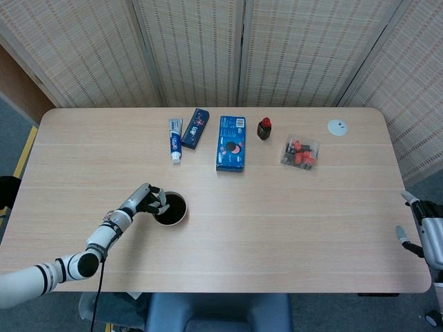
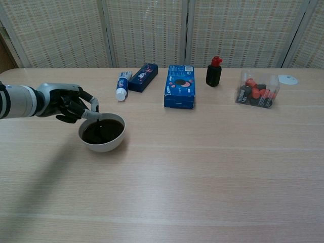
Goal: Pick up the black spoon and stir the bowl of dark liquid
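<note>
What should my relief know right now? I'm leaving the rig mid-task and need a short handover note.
Left robot hand: holds the spoon at the bowl's left rim, spoon end dipped in the dark liquid.
Right robot hand: off the table's right edge, holding nothing; fingers unclear.
Bowl: front left of the table.
Done: spoon picked up and placed in the bowl.
Left: stir the liquid without tipping the bowl.

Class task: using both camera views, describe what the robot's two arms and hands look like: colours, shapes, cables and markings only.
The left arm is a white tube with black joint bands, narrowing to a silver-grey wrist. A thin black cable hangs beside it. The left hand is black and grey, with jointed fingers. The right hand shows only at the edge: grey-white segments with dark joints.
</note>
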`<state>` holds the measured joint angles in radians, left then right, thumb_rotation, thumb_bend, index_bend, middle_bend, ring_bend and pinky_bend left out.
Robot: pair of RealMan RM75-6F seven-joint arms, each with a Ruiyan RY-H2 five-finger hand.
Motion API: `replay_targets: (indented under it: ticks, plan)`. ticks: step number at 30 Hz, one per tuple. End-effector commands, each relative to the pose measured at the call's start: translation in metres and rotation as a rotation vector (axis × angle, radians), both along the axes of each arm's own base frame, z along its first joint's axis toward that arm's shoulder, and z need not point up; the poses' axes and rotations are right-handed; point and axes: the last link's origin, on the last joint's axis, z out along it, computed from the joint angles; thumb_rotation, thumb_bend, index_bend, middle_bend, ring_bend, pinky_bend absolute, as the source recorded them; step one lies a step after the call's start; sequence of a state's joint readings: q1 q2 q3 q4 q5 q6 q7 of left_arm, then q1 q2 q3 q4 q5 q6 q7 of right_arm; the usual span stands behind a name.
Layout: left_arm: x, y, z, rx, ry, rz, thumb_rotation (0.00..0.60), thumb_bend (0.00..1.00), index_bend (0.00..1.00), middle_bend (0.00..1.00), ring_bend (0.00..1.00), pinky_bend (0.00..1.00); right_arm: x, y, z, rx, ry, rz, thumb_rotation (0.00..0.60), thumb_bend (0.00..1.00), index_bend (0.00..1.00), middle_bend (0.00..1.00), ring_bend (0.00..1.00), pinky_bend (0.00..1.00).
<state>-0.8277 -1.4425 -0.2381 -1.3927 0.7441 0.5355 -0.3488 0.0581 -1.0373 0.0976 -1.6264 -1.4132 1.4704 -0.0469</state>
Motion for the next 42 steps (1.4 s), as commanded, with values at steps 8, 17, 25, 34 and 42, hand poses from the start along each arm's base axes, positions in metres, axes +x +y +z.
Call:
replay_targets:
  ticks: [8,17,25,34,42]
  plan:
    - [-0.013,-0.018,0.011,-0.050,0.028,-0.012,0.600,0.43,0.65,1.00,1.00,1.00,0.000,0.001,-0.001,0.004,-0.006,0.004,0.600,0.34,0.15,0.31,0.24,0.38]
    - [0.008,-0.030,-0.001,-0.108,-0.007,-0.079,0.600,0.43,0.65,1.00,1.00,1.00,-0.001,0.004,0.001,-0.002,-0.008,0.001,0.600,0.34,0.15,0.31,0.24,0.38]
    - [0.029,-0.025,-0.016,-0.128,-0.025,-0.117,0.600,0.43,0.65,1.00,1.00,1.00,-0.004,0.007,0.001,-0.007,-0.011,-0.011,0.600,0.34,0.15,0.31,0.24,0.38]
    - [0.029,-0.008,-0.019,-0.114,0.009,-0.081,0.600,0.43,0.65,1.00,1.00,1.00,-0.007,0.010,0.002,-0.012,-0.011,-0.020,0.600,0.34,0.15,0.31,0.24,0.38]
    - [0.019,0.004,-0.013,-0.074,0.035,-0.030,0.600,0.43,0.65,1.00,1.00,1.00,-0.006,0.009,0.001,-0.011,-0.010,-0.014,0.600,0.34,0.15,0.31,0.24,0.38]
